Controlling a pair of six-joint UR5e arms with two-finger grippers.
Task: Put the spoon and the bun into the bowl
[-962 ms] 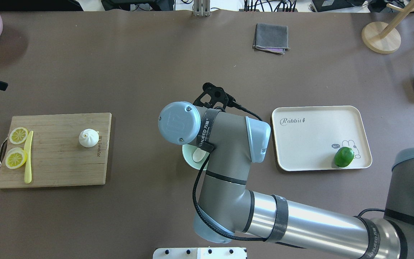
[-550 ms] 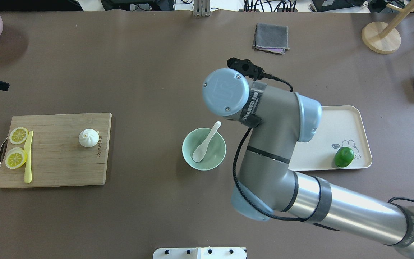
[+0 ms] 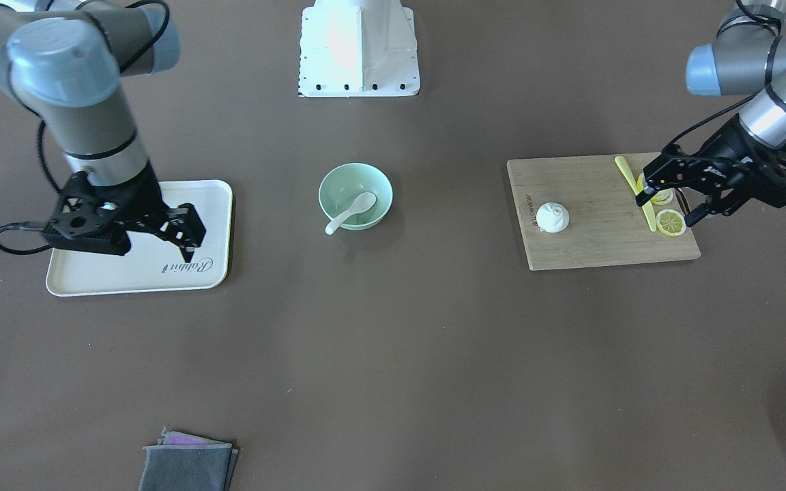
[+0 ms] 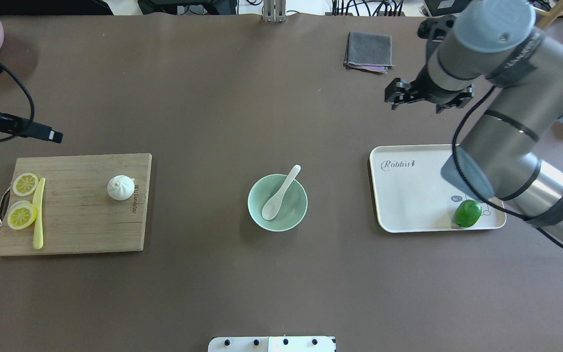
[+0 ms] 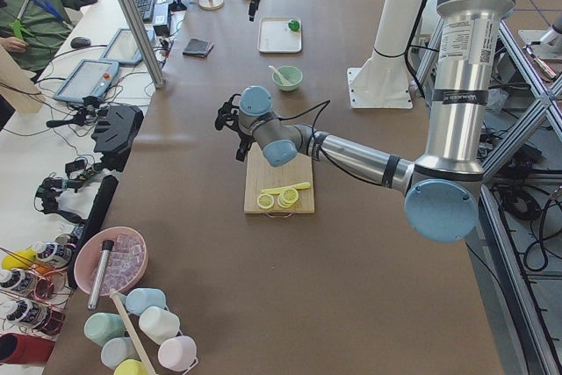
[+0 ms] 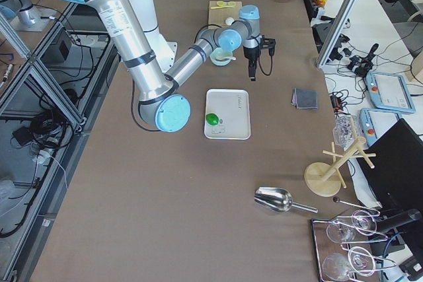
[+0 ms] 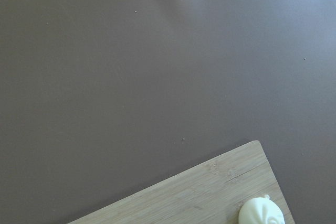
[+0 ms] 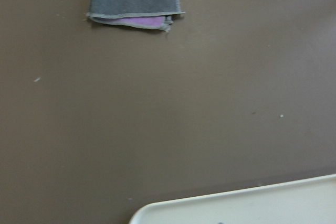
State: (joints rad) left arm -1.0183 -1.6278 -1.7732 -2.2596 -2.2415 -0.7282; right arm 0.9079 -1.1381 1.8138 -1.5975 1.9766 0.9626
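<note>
table [image 4: 188, 98]: brown, matte | side desk [image 5: 26, 164]: white, cluttered | floor [image 5: 527, 344]: grey tiles | frame post [image 5: 133, 19]: aluminium

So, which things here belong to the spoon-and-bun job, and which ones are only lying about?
For the job: bowl; spoon, lying in it; bun, on the cutting board.
Just lying about: cutting board, lemon slices, yellow knife, tray, lime, grey cloth.

Two grey-and-blue arms flanking a white pedestal

Either side of the white metal pedestal [image 3: 359, 48], edged with what look like dark screws, the right arm [image 4: 506, 122] and left arm [image 3: 748, 61] share silvery-grey tubes, pale blue round joint caps and black straps with small lettering. A black cable [image 4: 453, 142] trails down the right arm. The right gripper [image 3: 188, 235] and left gripper [image 3: 666, 208] are black, skeletal metal.
</note>
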